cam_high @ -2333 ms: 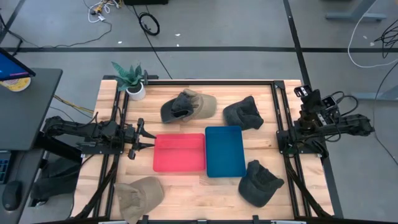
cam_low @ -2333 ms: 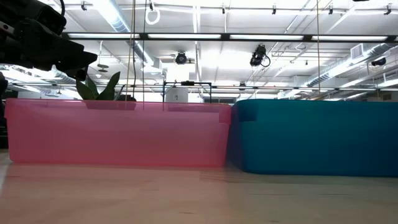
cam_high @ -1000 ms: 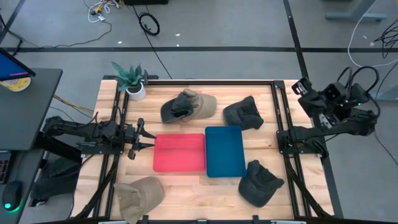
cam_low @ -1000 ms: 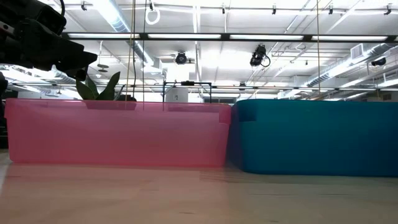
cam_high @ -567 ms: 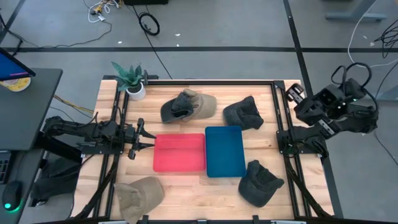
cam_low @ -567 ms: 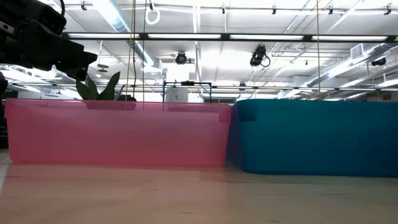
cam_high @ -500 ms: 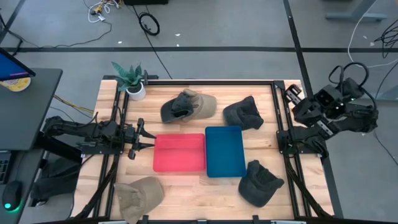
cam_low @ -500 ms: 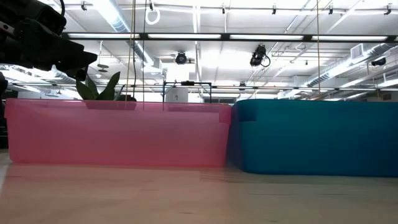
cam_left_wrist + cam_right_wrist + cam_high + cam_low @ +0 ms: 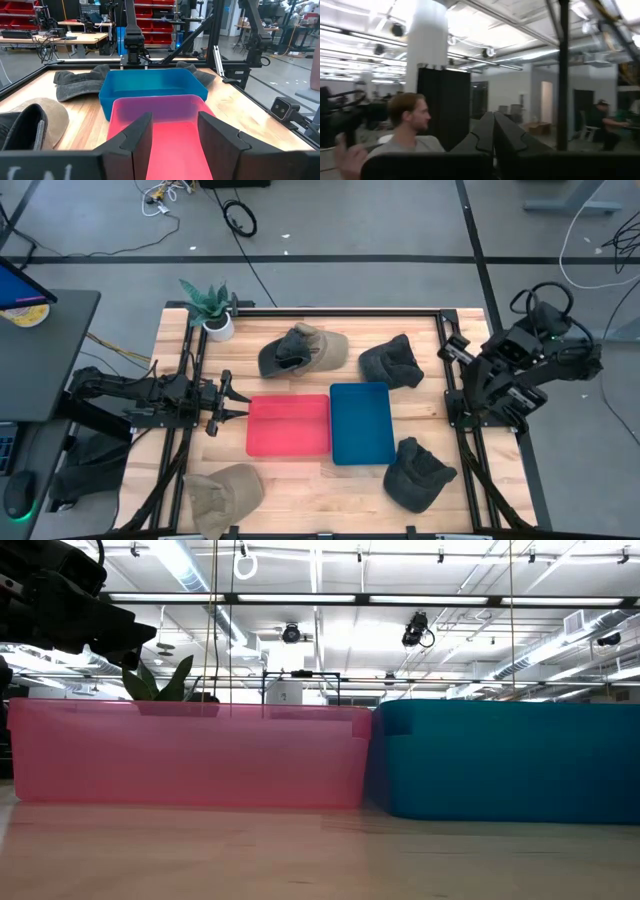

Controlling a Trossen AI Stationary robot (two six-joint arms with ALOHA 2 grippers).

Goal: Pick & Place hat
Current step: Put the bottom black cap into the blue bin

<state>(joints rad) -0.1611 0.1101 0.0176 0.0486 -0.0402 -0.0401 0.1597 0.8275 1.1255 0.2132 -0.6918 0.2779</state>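
Several hats lie on the wooden table: a tan and dark one (image 9: 303,350) at the far middle, a dark one (image 9: 390,361) to its right, another dark one (image 9: 418,473) at the near right, and a tan one (image 9: 225,493) at the near left. My left gripper (image 9: 236,400) stands open and level at the left, pointing at the red tray (image 9: 170,125). My right gripper (image 9: 450,347) is shut and raised above the table's right rail, holding nothing; its shut fingers (image 9: 492,132) face the room.
A red tray (image 9: 288,425) and a blue tray (image 9: 361,422) stand side by side mid-table. A potted plant (image 9: 209,308) sits at the far left corner. A black frame rail (image 9: 452,380) runs along the right side. A person (image 9: 410,125) shows in the room beyond.
My right arm has swung from beyond the right rail toward the table, rising and turning at the wrist; its gripper stays shut and now hangs over the rail. The hats and trays have kept their places.
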